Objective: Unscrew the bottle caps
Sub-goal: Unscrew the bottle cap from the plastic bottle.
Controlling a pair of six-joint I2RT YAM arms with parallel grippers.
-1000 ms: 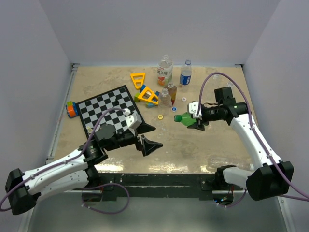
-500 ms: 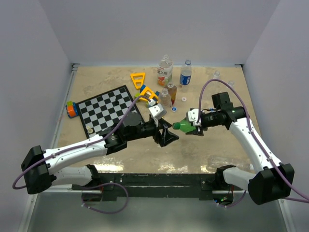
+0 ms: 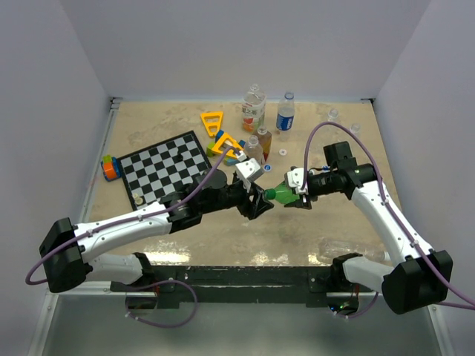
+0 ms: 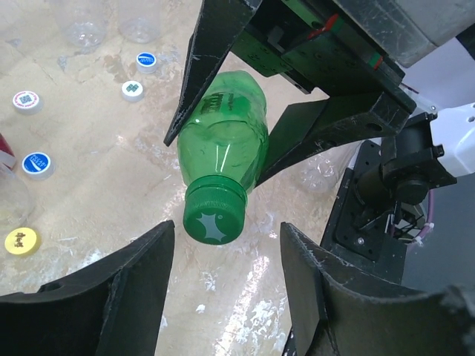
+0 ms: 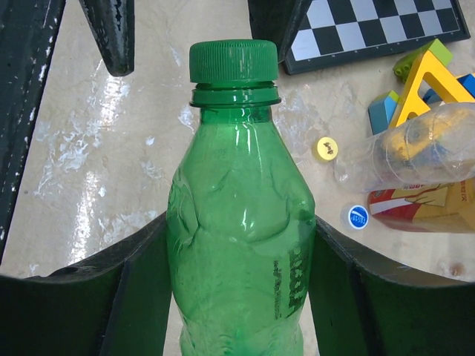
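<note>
- Green bottle pinched at mid-body betw. R gripper jaws, neck pointing away from them.
- Green cap is on and sits betw. L gripper jaws, which are spread w/ a gap each side.
- Step: taking hold of cap. Next prob. needs L jaws to clamp it, then a wrist twist.
- Writing: white splash mark on cap top; embossed txt on bottle unreadable.
</note>
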